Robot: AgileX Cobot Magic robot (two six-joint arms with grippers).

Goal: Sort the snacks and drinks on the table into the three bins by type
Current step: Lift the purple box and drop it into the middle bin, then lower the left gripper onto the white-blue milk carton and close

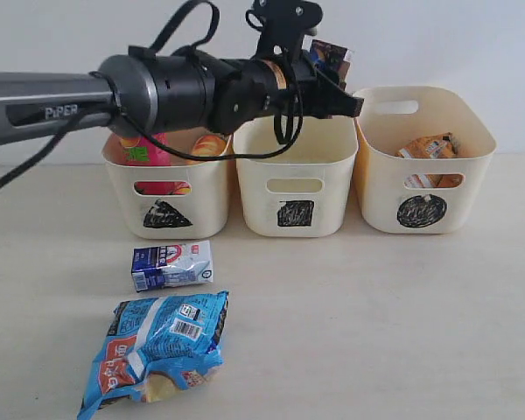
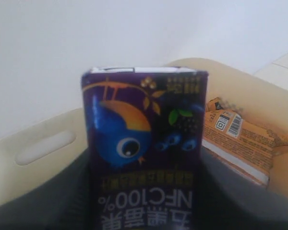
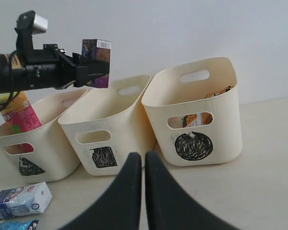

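Left gripper [image 1: 334, 83], exterior view: pinching the dark purple carton [image 1: 330, 54], raised above the bins near where the square bin [image 1: 332, 175] meets the circle bin [image 1: 472, 175]. Wrist hides most of the carton; only its top shows. "PiPER" reads on the arm [image 1: 44, 109]. Triangle bin [image 1: 122, 201] holds the pink-red canister [image 1: 143, 150] and an orange-brown item [image 1: 208, 144], both largely masked by the arm. Orange-brown bag [image 1: 429, 147] lies in the circle bin. Blue-and-white carton [image 1: 171, 265] and blue-white bag [image 1: 157, 348] lie on the table [image 1: 376, 332]; their print is too small to read.

Left wrist view: dark, blurred fingers [image 2: 69, 196] clamp either side of the dark purple carton [image 2: 144, 153]. Label is upside down: "NFC100%", a cartoon bird, berries; remaining characters illegible, lower edge cut off. Barcode and QR patch on the orange-brown bag [image 2: 240, 139] behind.

Right wrist view: right gripper [image 3: 144, 191], fingers pressed together, nothing between them, in front of the bins. Only a corner of the blue-white bag [image 3: 14, 225] shows at the frame edge.
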